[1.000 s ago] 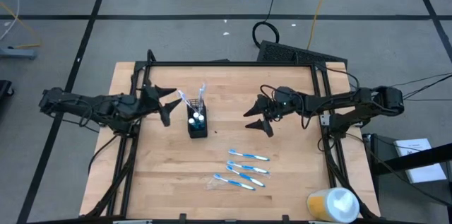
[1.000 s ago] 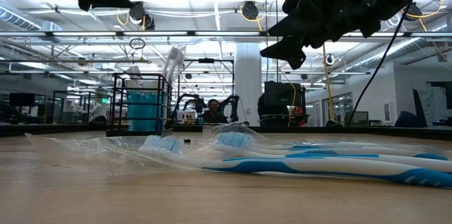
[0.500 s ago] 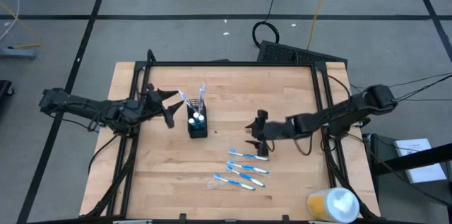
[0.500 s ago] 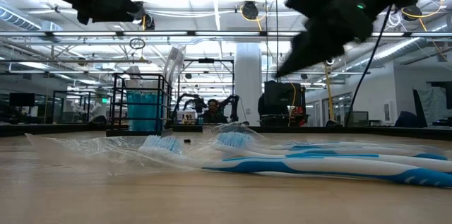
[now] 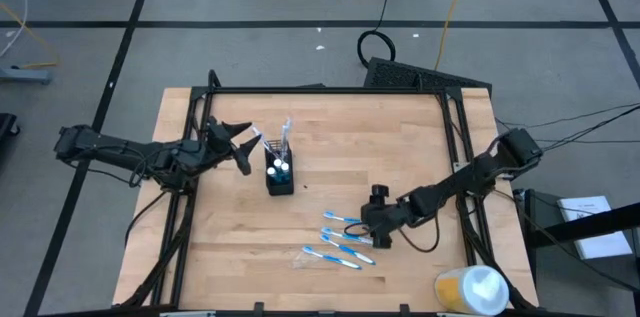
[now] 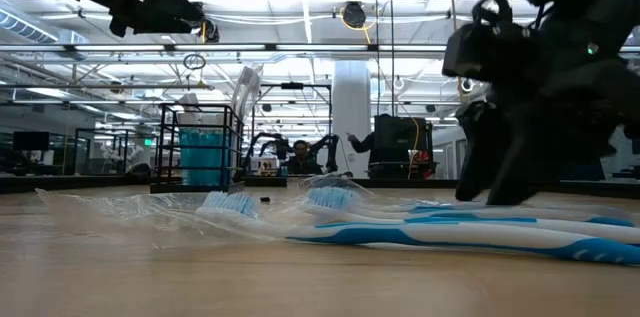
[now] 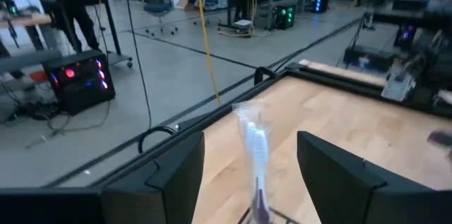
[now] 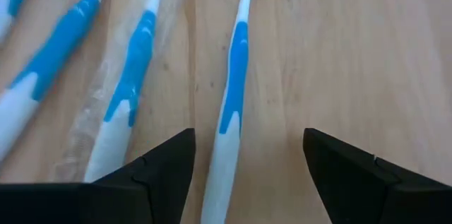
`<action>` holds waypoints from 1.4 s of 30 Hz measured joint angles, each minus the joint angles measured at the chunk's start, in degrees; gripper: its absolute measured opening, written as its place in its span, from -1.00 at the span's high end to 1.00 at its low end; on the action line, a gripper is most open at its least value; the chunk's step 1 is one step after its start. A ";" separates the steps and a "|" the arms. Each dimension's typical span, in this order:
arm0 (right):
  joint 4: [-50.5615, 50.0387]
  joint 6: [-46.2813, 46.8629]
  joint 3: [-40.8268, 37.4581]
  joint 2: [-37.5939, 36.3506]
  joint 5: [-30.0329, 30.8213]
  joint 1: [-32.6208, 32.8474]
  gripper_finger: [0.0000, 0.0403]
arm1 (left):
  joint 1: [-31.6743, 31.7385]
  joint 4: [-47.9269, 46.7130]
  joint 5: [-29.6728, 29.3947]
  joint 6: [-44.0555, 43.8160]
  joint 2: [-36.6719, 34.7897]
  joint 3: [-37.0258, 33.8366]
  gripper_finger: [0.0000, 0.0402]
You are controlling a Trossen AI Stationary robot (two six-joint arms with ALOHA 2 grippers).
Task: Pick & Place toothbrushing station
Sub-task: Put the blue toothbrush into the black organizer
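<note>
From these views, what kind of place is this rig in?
Probably a robotics lab or open workshop floor. The low view shows long ceiling light rows and another arm rig behind the wooden table; the left wrist view shows electronics racks and cables on a bare floor.

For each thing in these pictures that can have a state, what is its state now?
Black mesh holder: upright on the table, with toothbrushes and small tubes standing in it.
Loose toothbrushes: lying flat on the table, some in clear wrap.
Right gripper: open, low over the loose toothbrushes, astride one handle.
Left gripper: open, raised beside the holder, holding nothing.
Yellow-and-white container: at the table's near right corner.
</note>
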 joint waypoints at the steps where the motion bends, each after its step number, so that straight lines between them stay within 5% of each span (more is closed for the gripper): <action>1: 0.14 0.15 -0.02 0.87 -0.04 0.02 -0.26 | -0.02 0.04 -0.01 -1.61 0.00 0.00 -0.13; 9: 0.33 3.34 0.20 3.36 -1.49 -0.51 -0.10 | -0.21 0.65 1.44 -3.80 0.02 0.00 -0.13; 28: -5.00 1.18 0.05 3.43 -3.10 -3.11 0.92 | -0.21 2.22 4.87 -2.02 0.22 0.02 -0.13; 35: -3.82 1.36 0.05 1.79 -2.79 -4.77 0.93 | -0.21 2.44 5.75 -2.50 0.24 0.02 -0.13; 42: -3.45 -4.07 -0.16 -8.23 3.24 -5.44 0.93 | -0.19 3.54 7.03 -2.11 0.22 0.02 -0.13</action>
